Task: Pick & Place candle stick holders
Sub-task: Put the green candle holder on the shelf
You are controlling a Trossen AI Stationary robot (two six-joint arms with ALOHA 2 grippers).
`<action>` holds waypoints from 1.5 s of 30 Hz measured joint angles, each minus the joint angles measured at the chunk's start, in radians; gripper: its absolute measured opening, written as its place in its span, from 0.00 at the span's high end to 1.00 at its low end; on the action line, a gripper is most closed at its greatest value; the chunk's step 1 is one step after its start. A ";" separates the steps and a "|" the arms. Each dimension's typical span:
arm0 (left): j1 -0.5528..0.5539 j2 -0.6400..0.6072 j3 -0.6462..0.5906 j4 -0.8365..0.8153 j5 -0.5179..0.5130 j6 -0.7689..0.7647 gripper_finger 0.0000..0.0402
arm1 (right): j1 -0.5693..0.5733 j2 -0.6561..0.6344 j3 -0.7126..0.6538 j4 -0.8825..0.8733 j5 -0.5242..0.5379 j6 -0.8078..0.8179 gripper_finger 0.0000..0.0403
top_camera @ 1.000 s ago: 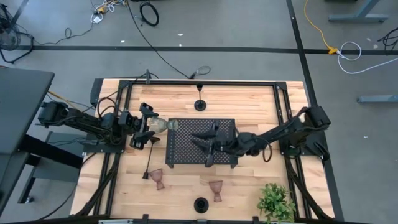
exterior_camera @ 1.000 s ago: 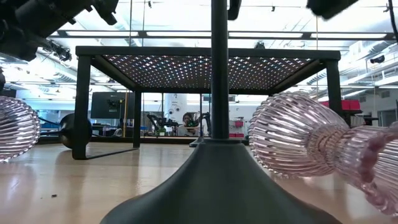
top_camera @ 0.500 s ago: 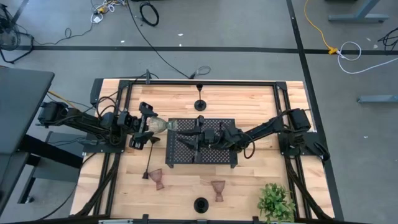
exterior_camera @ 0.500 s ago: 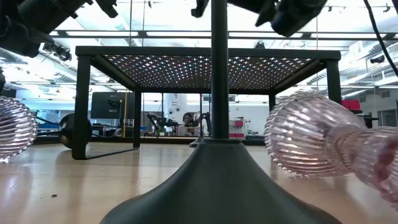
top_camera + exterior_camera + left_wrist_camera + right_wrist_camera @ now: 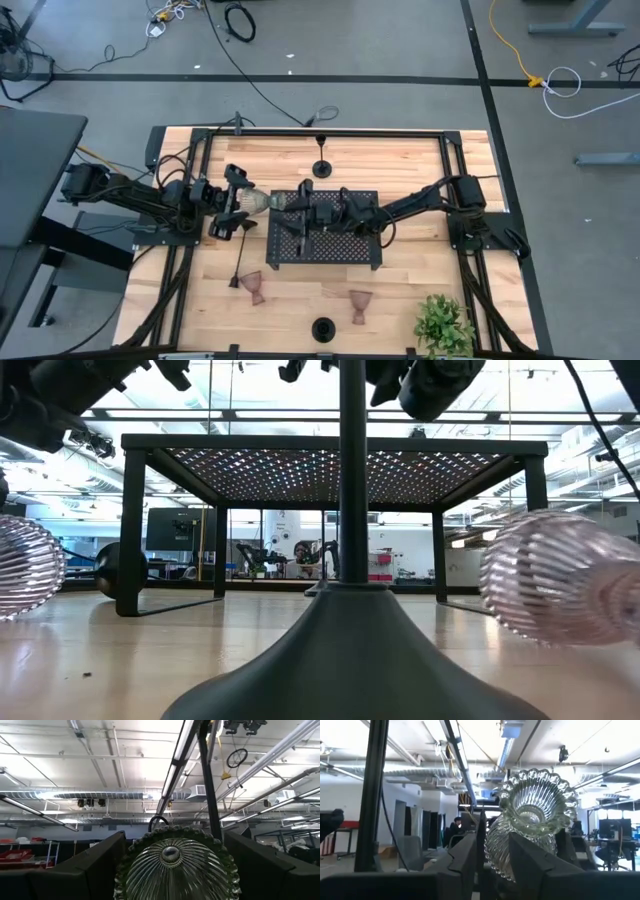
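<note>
Black perforated tray (image 5: pixel 350 254) mid-table, leafy green plant (image 5: pixel 444 325) at near-right corner, wood tabletop (image 5: pixel 400 165)

No text or labels can be read

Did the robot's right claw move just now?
Yes. The right gripper has slid across the black tray toward the left arm, reaching the green glass holder at the tray's left edge.
</note>
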 joint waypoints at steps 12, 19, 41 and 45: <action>0.000 0.067 0.002 0.011 -0.004 0.000 0.21 | -0.017 0.001 0.001 0.088 0.002 -0.023 0.73; 0.000 0.090 0.027 0.015 0.036 0.000 0.21 | -0.039 -0.001 0.002 0.048 0.030 0.016 0.73; 0.000 0.091 0.023 -0.050 -0.015 0.026 0.21 | -0.023 -0.002 0.073 -0.033 -0.013 0.006 0.50; 0.000 0.091 0.023 -0.040 -0.016 0.026 0.21 | -0.023 -0.003 0.118 -0.129 0.002 0.004 0.51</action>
